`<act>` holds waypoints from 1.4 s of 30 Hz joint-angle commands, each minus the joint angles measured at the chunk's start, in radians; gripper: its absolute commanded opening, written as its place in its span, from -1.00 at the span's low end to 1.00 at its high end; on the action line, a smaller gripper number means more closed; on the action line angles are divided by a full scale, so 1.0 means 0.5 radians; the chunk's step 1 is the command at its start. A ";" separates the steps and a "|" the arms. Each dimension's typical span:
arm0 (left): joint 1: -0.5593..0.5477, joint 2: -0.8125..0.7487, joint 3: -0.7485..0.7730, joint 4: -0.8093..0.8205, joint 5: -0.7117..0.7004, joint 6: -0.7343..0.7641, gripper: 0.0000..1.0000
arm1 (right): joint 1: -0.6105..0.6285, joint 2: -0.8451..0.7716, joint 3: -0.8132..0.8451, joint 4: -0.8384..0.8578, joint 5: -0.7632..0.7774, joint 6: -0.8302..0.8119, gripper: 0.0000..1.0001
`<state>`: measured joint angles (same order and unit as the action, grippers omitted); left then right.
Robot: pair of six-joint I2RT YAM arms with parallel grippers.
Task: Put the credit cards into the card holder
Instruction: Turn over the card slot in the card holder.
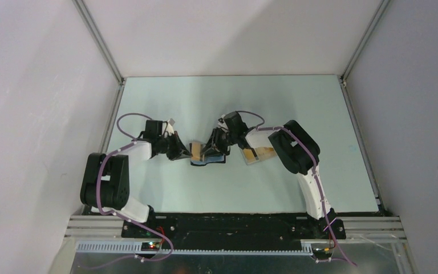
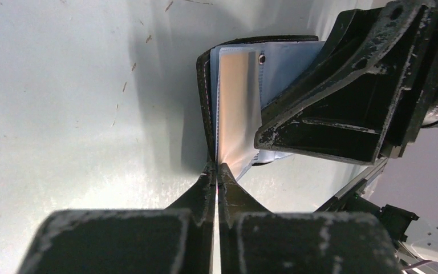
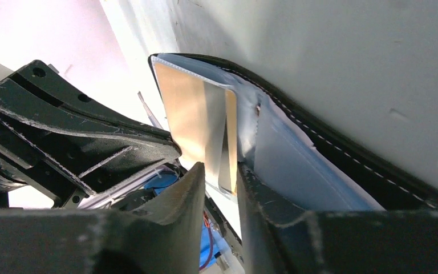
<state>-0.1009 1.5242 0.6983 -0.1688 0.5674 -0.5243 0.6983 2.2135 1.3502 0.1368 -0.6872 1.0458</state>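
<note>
The black card holder [image 1: 210,161] lies open between my grippers, its blue lining up. My left gripper [image 2: 217,167] is shut on the edge of the holder's clear inner sleeve and holds that flap upright. An orange credit card [image 2: 236,97] shows through a pale sleeve inside. My right gripper [image 3: 221,171] stands at the holder's pocket [image 3: 296,148] with its jaws a little apart. The edge of an orange card [image 3: 231,137] sits between them, against the right finger. Another orange card [image 3: 185,120] stands in the sleeve. Both grippers show from above: left [image 1: 183,151], right [image 1: 212,149].
A pale translucent tray [image 1: 259,154] with orange cards in it lies just right of the holder, under my right forearm. Metal rails and white walls bound the table on both sides. My right fingers [image 2: 331,108] stand close to my left fingertips.
</note>
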 commanded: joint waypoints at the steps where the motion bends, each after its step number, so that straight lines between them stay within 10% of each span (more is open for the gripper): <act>1: -0.051 0.010 -0.031 0.039 0.201 -0.052 -1.00 | 0.039 -0.130 -0.046 0.517 -0.093 0.209 -0.46; 16: -0.162 -0.077 0.098 0.023 0.264 -0.065 -0.86 | 0.056 -0.100 -0.042 0.305 -0.094 0.030 -0.69; 42: -0.172 0.192 0.331 -0.150 0.015 0.021 -0.58 | 0.017 -0.470 0.001 -0.494 0.133 -0.704 0.38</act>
<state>-0.1875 1.5993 0.8417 -0.2691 0.6357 -0.5392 0.6983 2.0434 1.3205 -0.0471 -0.6243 0.7918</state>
